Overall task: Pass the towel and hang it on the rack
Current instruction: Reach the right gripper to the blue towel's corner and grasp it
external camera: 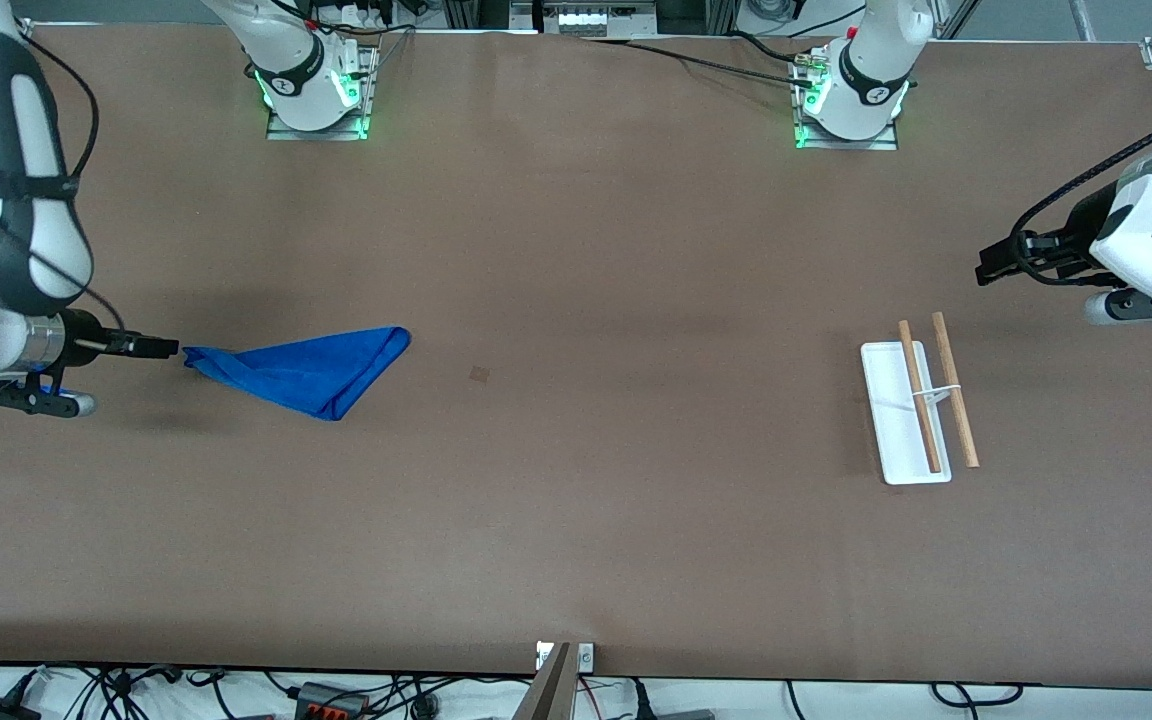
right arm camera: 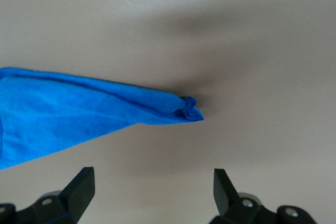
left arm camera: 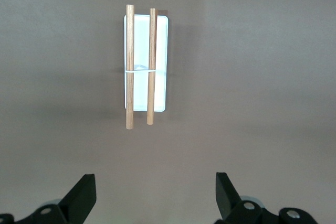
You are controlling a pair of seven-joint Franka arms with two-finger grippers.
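The bright blue towel (external camera: 306,370) lies folded to a point on the brown table, toward the right arm's end. My right gripper (external camera: 171,348) is well above the table near the towel's pointed corner, open and empty. In the right wrist view the towel (right arm camera: 68,116) lies ahead of the open right gripper (right arm camera: 152,184), not between its fingers. The rack (external camera: 916,410), a white base with two wooden rods, stands toward the left arm's end. My left gripper (external camera: 986,265) hovers open and empty beside the rack, and the left arm waits. The left wrist view shows the rack (left arm camera: 160,66) ahead of the left gripper (left arm camera: 154,192).
A small dark mark (external camera: 479,374) is on the table between towel and rack. The arm bases (external camera: 316,95) stand along the table's edge farthest from the front camera. A metal bracket (external camera: 564,655) sits at the nearest edge, with cables below it.
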